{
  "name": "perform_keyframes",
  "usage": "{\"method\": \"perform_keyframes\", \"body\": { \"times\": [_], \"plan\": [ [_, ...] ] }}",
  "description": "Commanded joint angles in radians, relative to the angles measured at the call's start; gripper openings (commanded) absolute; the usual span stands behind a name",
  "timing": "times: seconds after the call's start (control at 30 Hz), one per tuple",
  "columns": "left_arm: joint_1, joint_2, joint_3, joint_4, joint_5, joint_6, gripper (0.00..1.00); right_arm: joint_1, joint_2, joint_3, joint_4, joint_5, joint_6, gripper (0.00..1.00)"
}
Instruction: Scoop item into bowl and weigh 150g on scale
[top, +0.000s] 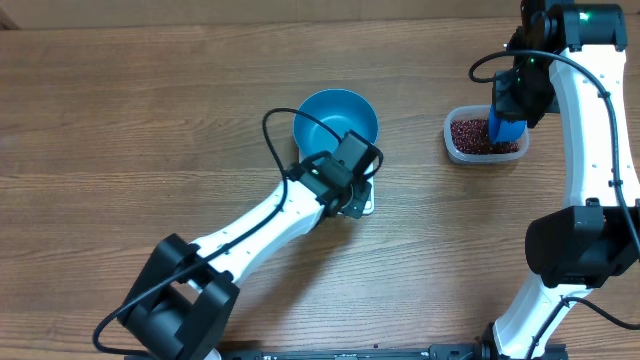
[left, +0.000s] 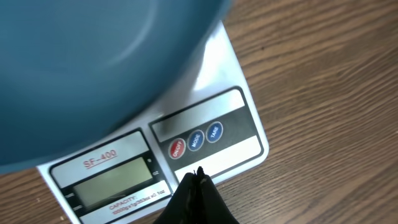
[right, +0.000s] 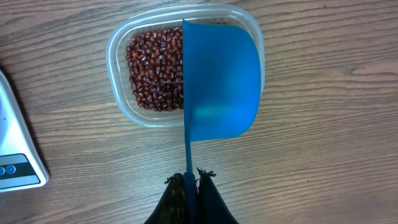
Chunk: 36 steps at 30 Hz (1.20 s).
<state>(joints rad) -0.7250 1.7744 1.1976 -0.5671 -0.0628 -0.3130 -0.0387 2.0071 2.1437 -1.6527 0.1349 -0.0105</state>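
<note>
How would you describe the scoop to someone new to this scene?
Look to the table's right side, where a clear tub holds red-brown beans. Over that tub the right gripper pinches a thin handle; the scoop is on its end. It is blue like the bowl on the scale, but smaller, squarish and handled.

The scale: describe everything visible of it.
The scale is a flat white plastic square on the wooden table. Its front panel carries a blank grey-green display marked SF-400 and three buttons, one red, two blue. The blue bowl sits on its platform, covering most of it. The left gripper, shut, hangs over its front edge; contact unclear.
</note>
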Motion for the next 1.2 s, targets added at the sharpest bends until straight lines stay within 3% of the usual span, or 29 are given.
{"method": "perform_keyframes", "body": {
  "times": [0.0, 0.33, 1.17],
  "plan": [
    [-0.013, 0.047, 0.016, 0.004, -0.107, -0.010, 0.04, -0.003, 0.002, 0.016, 0.005, -0.004, 0.006, 0.04],
    [-0.007, 0.126, 0.016, 0.081, -0.176, -0.009, 0.04, -0.003, 0.002, 0.016, 0.005, -0.004, 0.006, 0.04],
    [-0.008, 0.167, 0.016, 0.056, -0.093, -0.002, 0.04, -0.003, 0.002, 0.016, 0.005, -0.004, 0.006, 0.04]
  ]
}}
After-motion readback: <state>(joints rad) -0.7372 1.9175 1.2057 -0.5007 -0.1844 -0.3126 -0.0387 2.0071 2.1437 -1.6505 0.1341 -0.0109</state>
